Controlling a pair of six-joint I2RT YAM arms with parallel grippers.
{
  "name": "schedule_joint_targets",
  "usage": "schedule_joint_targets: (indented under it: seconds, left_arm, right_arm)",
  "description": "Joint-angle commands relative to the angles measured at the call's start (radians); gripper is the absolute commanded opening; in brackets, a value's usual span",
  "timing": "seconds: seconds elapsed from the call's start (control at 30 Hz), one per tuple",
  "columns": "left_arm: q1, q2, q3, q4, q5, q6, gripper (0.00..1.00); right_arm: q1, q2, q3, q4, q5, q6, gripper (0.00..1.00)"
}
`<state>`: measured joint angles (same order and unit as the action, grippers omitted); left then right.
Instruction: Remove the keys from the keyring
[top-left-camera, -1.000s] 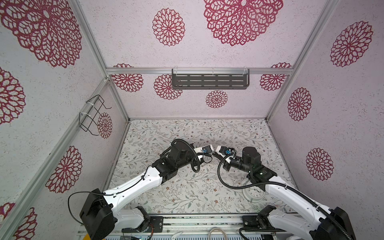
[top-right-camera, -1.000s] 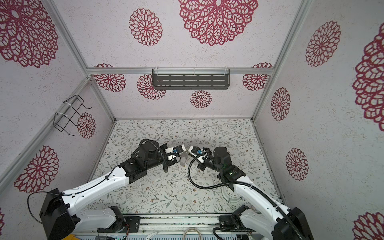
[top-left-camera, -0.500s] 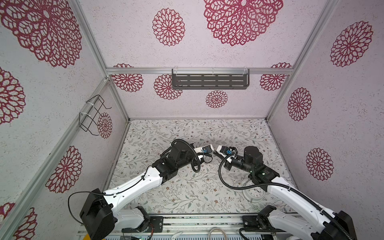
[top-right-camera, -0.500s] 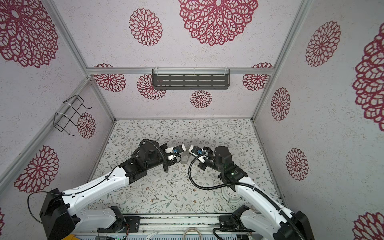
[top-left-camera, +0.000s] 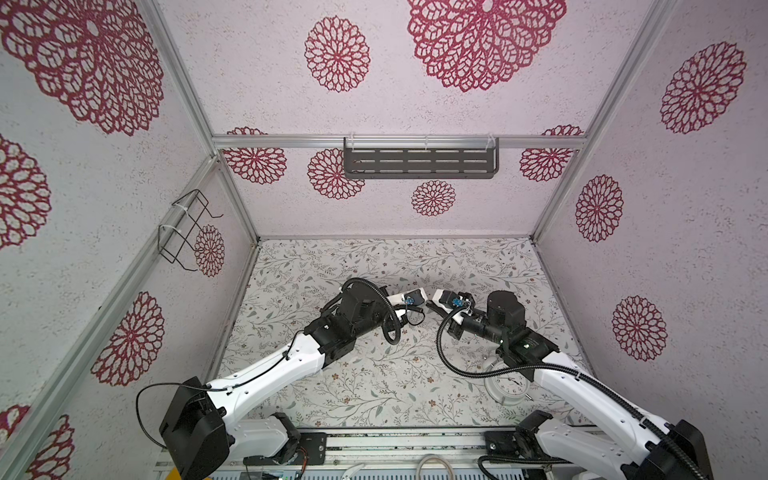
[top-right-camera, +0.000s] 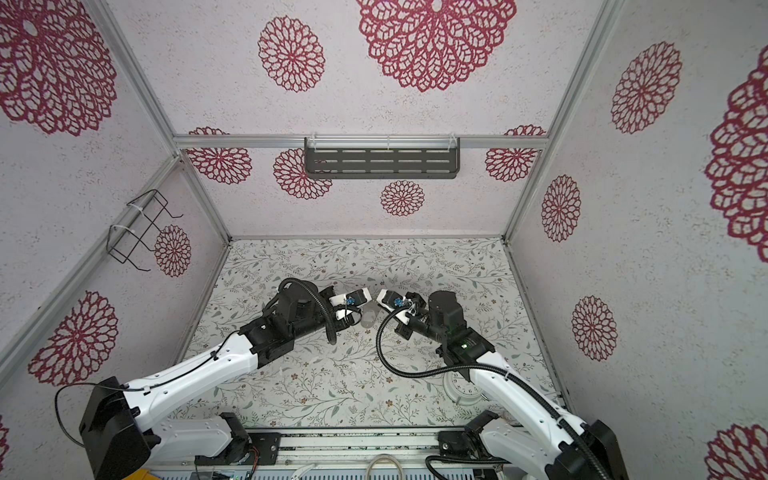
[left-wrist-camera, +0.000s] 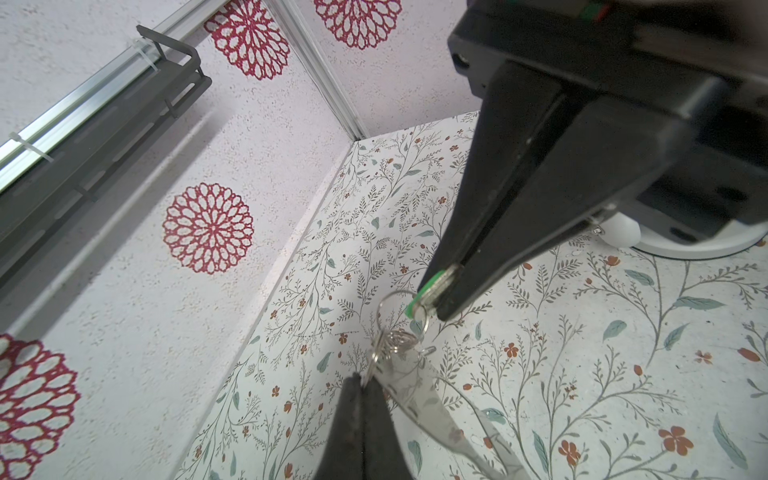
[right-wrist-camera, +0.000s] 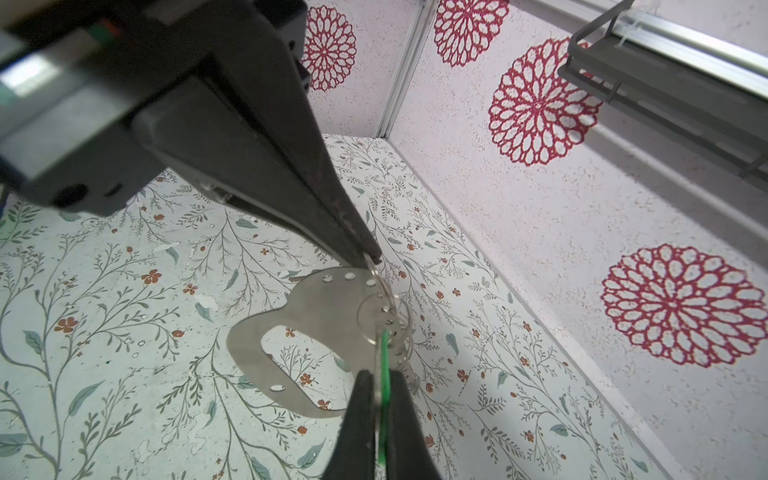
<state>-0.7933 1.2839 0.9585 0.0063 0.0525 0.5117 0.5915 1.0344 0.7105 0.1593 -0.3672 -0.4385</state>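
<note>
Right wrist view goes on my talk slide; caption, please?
Bimanual key removal: right gripper clamps the green-tagged key while the left gripper pinches a small wire ring on the flat keyring.

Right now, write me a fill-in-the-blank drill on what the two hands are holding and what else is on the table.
1. The key pinched in the right hand has a ____ tag.
2. The left hand, gripping at the edge of the flat keyring, has its jaws ____.
3. The alarm clock under the right arm is ____ in colour.

Missing words: green; shut; white.
</note>
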Motion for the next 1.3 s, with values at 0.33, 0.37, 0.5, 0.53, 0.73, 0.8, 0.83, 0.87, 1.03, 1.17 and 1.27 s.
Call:
schedule_joint_targets:
  seconds: [0.33, 0.37, 0.5, 0.53, 0.73, 0.8, 0.83, 0.87, 1.03, 1.17, 1.27]
  left_arm:
    - [0.011, -0.019, -0.012, 0.154, -0.015, -0.043, 0.00]
    - [0.009, -0.013, -0.013, 0.166, -0.034, -0.048, 0.00]
    - [-0.003, 0.008, -0.016, 0.205, -0.123, -0.045, 0.00]
    - [-0.004, 0.010, -0.018, 0.217, -0.146, -0.047, 0.00]
    - [-0.004, 0.031, -0.008, 0.242, -0.218, -0.052, 0.00]
    - [-0.004, 0.039, -0.004, 0.245, -0.225, -0.054, 0.00]
    - [-0.004, 0.041, -0.003, 0.244, -0.230, -0.053, 0.00]
    - [-0.004, 0.041, -0.003, 0.245, -0.236, -0.055, 0.00]
    - [-0.004, 0.040, -0.004, 0.240, -0.244, -0.049, 0.00]
    - [-0.004, 0.035, -0.006, 0.228, -0.252, -0.046, 0.00]
    - [-0.004, 0.032, -0.009, 0.218, -0.241, -0.045, 0.00]
  right_arm:
    - [-0.004, 0.071, 0.009, 0.119, -0.029, 0.133, 0.00]
    - [-0.004, 0.069, 0.005, 0.134, -0.034, 0.147, 0.00]
    - [-0.003, 0.057, -0.014, 0.159, -0.052, 0.182, 0.00]
    - [-0.004, 0.049, -0.022, 0.168, -0.054, 0.192, 0.00]
    - [-0.004, 0.020, -0.048, 0.180, -0.070, 0.233, 0.00]
    - [-0.004, 0.014, -0.045, 0.172, -0.077, 0.235, 0.00]
    - [-0.004, 0.012, -0.043, 0.164, -0.078, 0.236, 0.00]
    - [-0.004, 0.010, -0.042, 0.159, -0.079, 0.236, 0.00]
    - [-0.018, -0.009, -0.046, 0.143, -0.072, 0.236, 0.00]
    - [-0.043, -0.033, -0.043, 0.132, -0.075, 0.230, 0.00]
    - [-0.057, -0.051, -0.036, 0.114, -0.076, 0.215, 0.00]
